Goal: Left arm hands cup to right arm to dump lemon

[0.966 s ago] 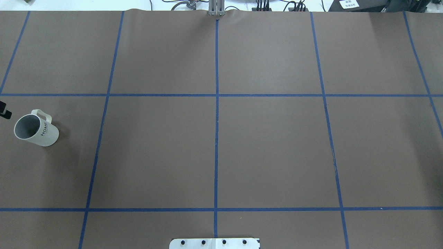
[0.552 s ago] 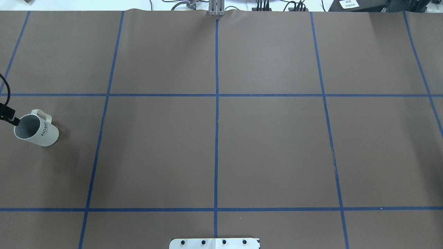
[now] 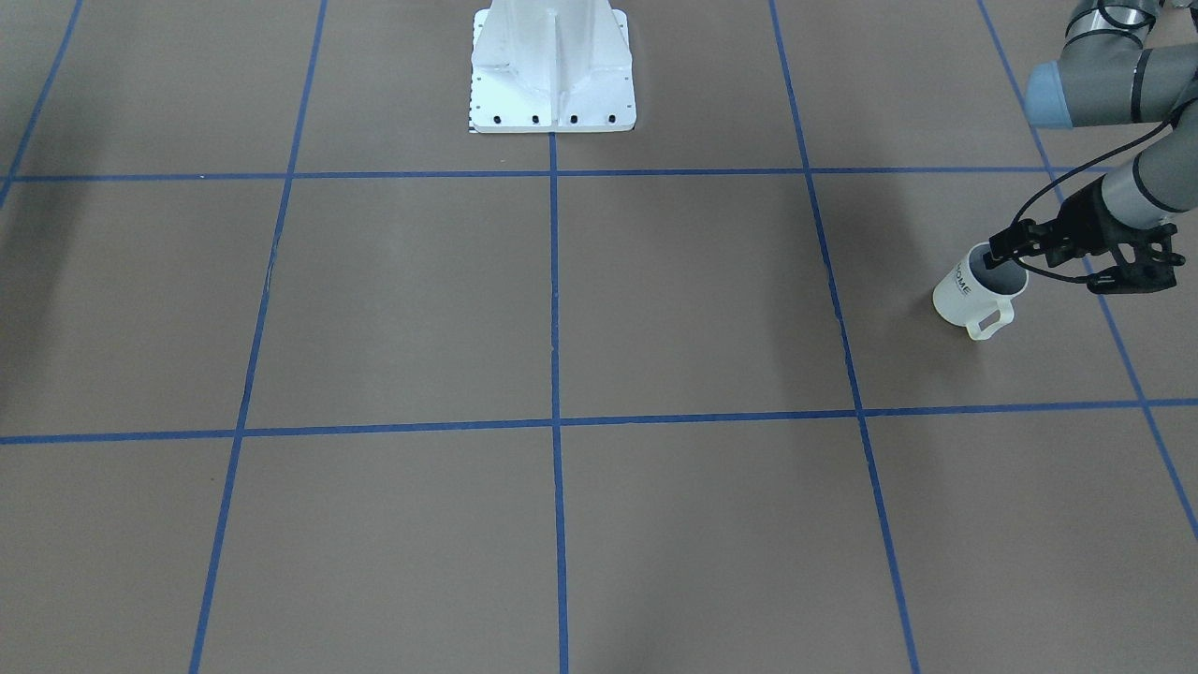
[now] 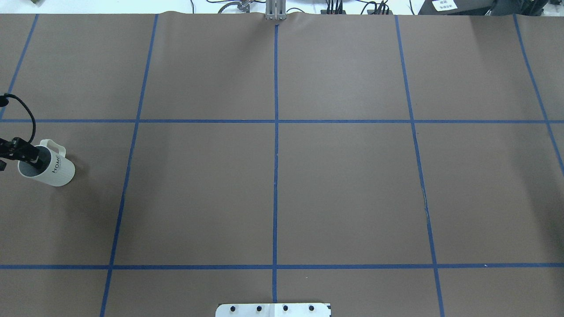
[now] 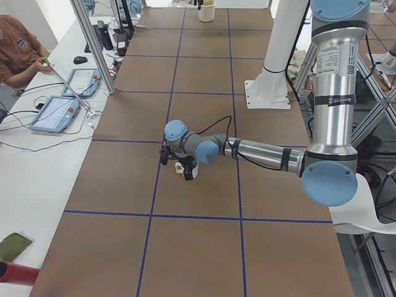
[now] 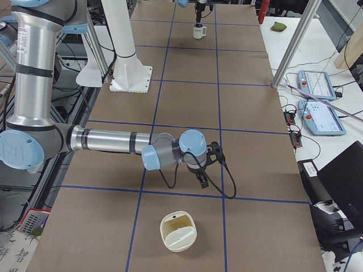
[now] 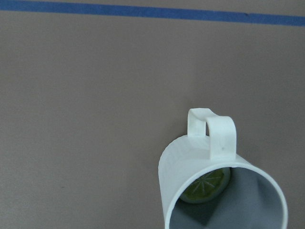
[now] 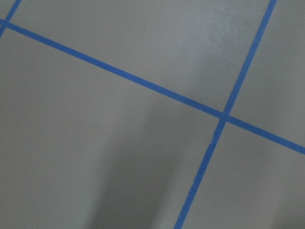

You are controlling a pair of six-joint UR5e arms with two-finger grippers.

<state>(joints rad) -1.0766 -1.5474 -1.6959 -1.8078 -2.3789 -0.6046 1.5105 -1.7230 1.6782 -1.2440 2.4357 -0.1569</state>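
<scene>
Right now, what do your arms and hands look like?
Left arm and right arm are silver-grey tubes with light-blue joint caps. The left hand is black, on a chunky bracket; the right hand black, slimmer. A black cable loops beside each.

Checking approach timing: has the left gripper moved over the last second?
Yes. Overhead, the left gripper has come in from the view's left edge to over the cup, toward the blue tape line.

The left arm (image 5: 260, 153) and right arm (image 6: 108, 140) are grey-silver tubes with light-blue joint caps; a black cable (image 6: 227, 184) loops beside the right pincer (image 6: 202, 181).
</scene>
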